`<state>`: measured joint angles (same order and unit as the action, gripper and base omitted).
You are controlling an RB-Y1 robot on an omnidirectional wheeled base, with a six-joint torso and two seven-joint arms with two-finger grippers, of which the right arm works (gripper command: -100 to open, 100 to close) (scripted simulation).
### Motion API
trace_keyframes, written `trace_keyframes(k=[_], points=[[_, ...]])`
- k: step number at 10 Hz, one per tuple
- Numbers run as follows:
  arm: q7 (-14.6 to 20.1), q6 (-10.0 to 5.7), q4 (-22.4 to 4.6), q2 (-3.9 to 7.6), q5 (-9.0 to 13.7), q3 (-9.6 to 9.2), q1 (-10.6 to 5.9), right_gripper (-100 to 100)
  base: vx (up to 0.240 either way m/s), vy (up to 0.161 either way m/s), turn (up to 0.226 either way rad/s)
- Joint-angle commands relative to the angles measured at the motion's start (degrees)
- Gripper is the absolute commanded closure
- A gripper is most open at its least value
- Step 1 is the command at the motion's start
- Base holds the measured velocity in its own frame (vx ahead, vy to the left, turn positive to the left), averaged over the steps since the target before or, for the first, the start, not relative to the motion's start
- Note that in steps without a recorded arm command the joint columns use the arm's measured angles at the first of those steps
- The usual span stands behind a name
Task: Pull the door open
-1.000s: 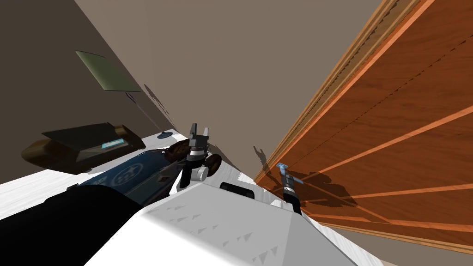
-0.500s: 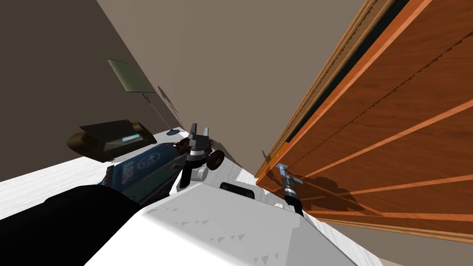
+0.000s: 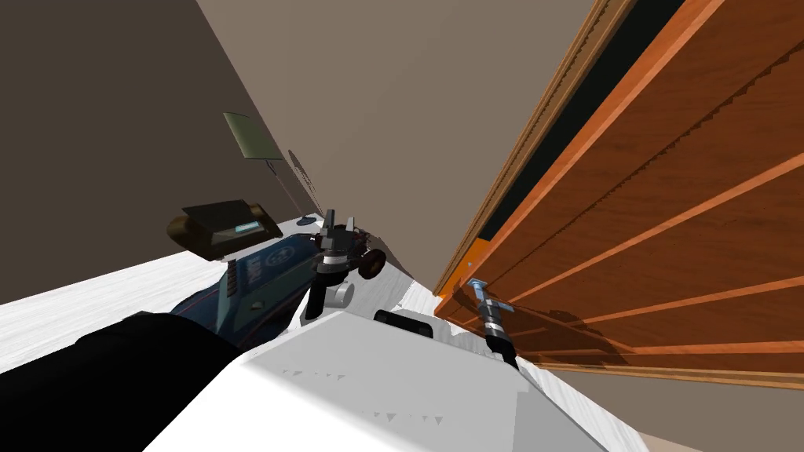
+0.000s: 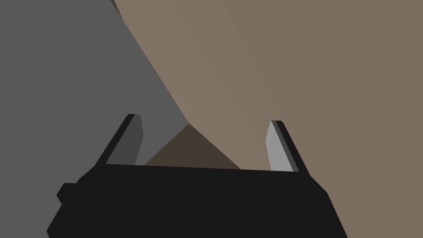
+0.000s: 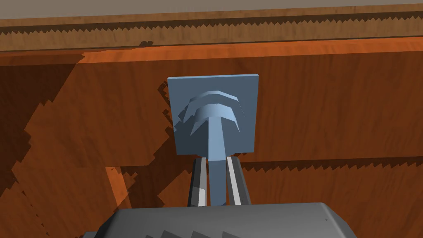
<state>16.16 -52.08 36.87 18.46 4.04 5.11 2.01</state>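
Note:
The reddish-brown wooden door (image 3: pixel 667 220) stands ajar, a black area (image 3: pixel 581 86) showing between its edge and the lighter wooden frame (image 3: pixel 542 125). A blue-grey lever handle (image 5: pixel 217 165) on a square plate (image 5: pixel 212 113) sticks out of the door (image 5: pixel 330 107). My right gripper (image 5: pixel 216 182) is shut on the lever, its two fingers pressing the lever's sides; in the head view that gripper (image 3: pixel 480 294) sits at the door's near edge. My left gripper (image 3: pixel 339 224) is raised in front of my chest, open and holding nothing; its fingers (image 4: pixel 279 146) stand wide apart.
A dark blue toy car with brown wheels (image 3: pixel 267 271) lies on the white floor to my left. A dark brown box-like thing (image 3: pixel 224 227) and a green panel on a thin stand (image 3: pixel 251 137) are behind it. Beige walls meet in the corner ahead.
The door has swung further toward me, widening the black gap at its frame. My right gripper kept hold of the lever. My view has turned, shifting the toy car and green panel rightward.

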Motion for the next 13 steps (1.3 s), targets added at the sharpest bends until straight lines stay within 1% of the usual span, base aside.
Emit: trace_keyframes(k=[1, 2, 3, 6, 9, 10, 11, 13], points=[[1.09, -1.18, 0.1, 0.79, -0.48, -0.77, 0.86, 100, -0.118, -0.038, 0.106], [1.38, -1.5, 0.13, 1.01, -0.61, -0.97, 1.09, 100, -0.175, -0.052, 0.132], [2.03, -2.2, 0.19, 1.48, -0.89, -1.42, 1.59, 100, -0.204, -0.042, 0.098], [4.15, -4.5, 0.39, 3.03, -1.83, -2.92, 3.26, 100, -0.203, -0.041, 0.108], [6.26, -6.79, 0.58, 4.57, -2.77, -4.41, 4.92, 100, -0.243, -0.07, 0.111], [5.86, -6.33, 0.22, 4.21, -2.67, -4.29, 4.29, 100, -0.109, -0.02, 0.023], [6.64, -8.09, -0.34, 4.75, -2.93, -4.74, 5.42, 100, -0.14, -0.05, 0.196], [7.36, -10.05, -0.85, 5.49, -3.08, -5.02, 6.52, 100, -0.259, -0.085, 0.228]])
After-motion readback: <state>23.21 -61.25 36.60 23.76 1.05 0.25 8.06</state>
